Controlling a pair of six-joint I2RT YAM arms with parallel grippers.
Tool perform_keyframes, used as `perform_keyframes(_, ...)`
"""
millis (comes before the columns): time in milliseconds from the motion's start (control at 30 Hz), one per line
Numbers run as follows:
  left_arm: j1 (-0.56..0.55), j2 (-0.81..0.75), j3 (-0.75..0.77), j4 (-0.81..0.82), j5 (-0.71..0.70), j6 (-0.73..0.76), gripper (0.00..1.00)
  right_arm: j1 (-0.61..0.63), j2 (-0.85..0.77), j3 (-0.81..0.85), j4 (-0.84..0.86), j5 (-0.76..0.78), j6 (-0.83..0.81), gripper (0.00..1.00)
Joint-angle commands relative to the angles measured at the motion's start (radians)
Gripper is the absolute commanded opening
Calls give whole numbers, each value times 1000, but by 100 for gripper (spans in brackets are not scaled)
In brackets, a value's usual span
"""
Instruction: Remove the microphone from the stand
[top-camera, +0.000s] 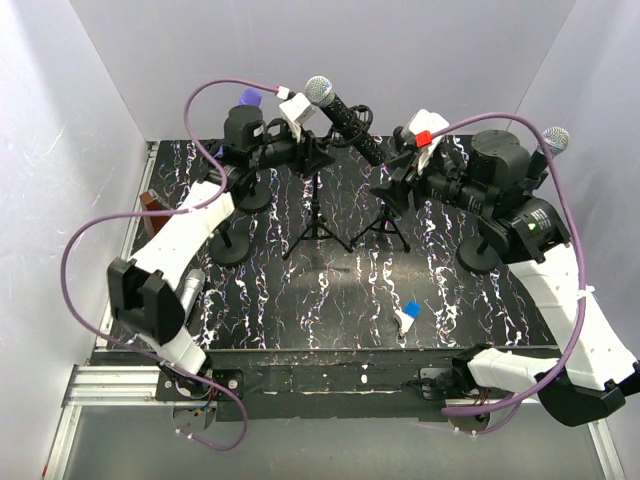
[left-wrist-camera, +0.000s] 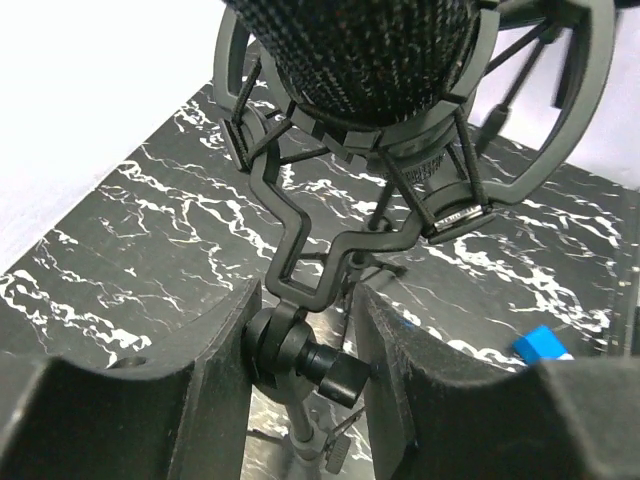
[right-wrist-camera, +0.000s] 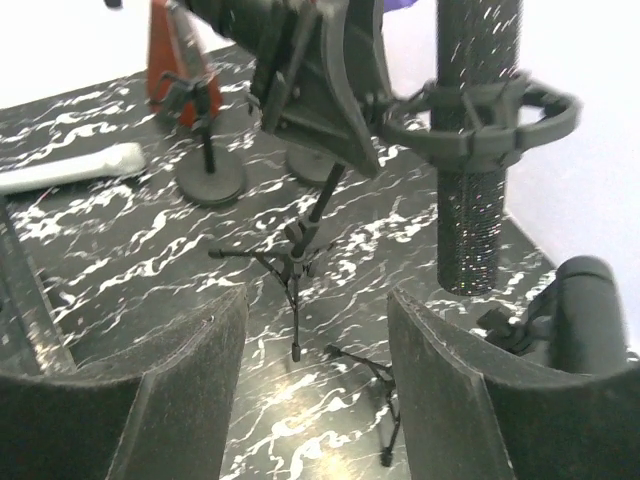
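Marbled table (top-camera: 330, 290); microphone (top-camera: 345, 115) seemingly mounted.

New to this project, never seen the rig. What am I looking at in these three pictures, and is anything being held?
Two robot arms are bolted at the near edge of a black marbled table. The overhead picture comes from a fixed camera above and behind them; the other two come from cameras on each wrist, looking out past that arm's own fingers.

At the back, a microphone sits in a ring-shaped shock mount on a small tripod stand. A second tripod stands beside it, and a small blue and white piece lies nearer the arms.

The left gripper is closed around the mount's swivel joint, just below the microphone, bracing the stand. The right gripper is open and holds nothing; it hangs close to the microphone's body, not touching.
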Motion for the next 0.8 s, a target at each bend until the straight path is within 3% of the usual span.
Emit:
perform_keyframes(0, -11, -214, -99, 37, -33, -44, 8, 36, -27, -70, 66, -75, 18, 64)
perform_keyframes(233, -27, -389, -281, 37, -117, 14, 7, 79, -66, -162, 81, -133, -29, 62)
perform_keyframes(500, -39, -532, -505, 189, -227, 36, 8, 137, -95, -171, 69, -93, -155, 61)
perform_keyframes(700, -40, -622, -613, 252, -251, 48, 12, 195, -116, -170, 5, -64, -232, 61)
perform_keyframes(767, -40, -658, -637, 240, -243, 47, 20, 212, -121, -185, -11, -66, -238, 61)
